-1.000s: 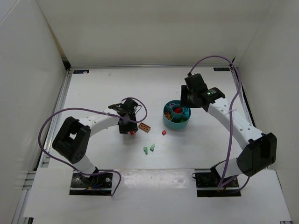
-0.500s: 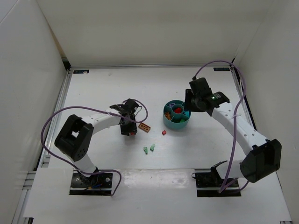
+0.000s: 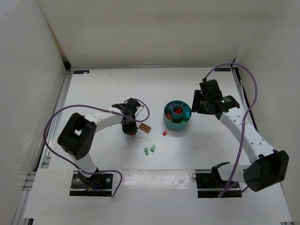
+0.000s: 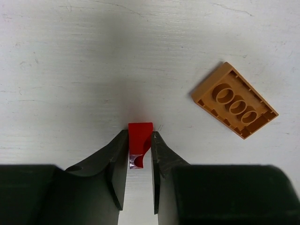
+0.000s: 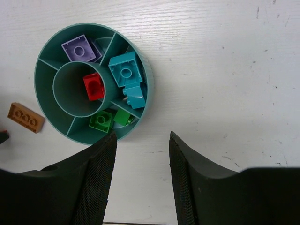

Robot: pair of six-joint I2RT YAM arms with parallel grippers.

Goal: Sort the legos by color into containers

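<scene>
My left gripper (image 4: 139,140) is shut on a small red lego (image 4: 139,146) right at the table surface; it also shows in the top view (image 3: 132,133). An orange lego (image 4: 234,100) lies just to its right, and shows in the top view (image 3: 145,127) too. The teal bowl (image 5: 45,56) holds a red lego (image 5: 93,86) in its central cup, with purple (image 5: 78,48), teal (image 5: 124,69) and green (image 5: 101,121) legos around it. My right gripper (image 5: 140,140) is open and empty, just right of the bowl (image 3: 167,121).
Another red lego (image 3: 164,133) lies on the table below the bowl. Two green legos (image 3: 149,149) lie nearer the front. White walls close in the table on three sides.
My right gripper has moved right, from over the bowl to beside it. My left gripper has shifted slightly right over the red lego.
</scene>
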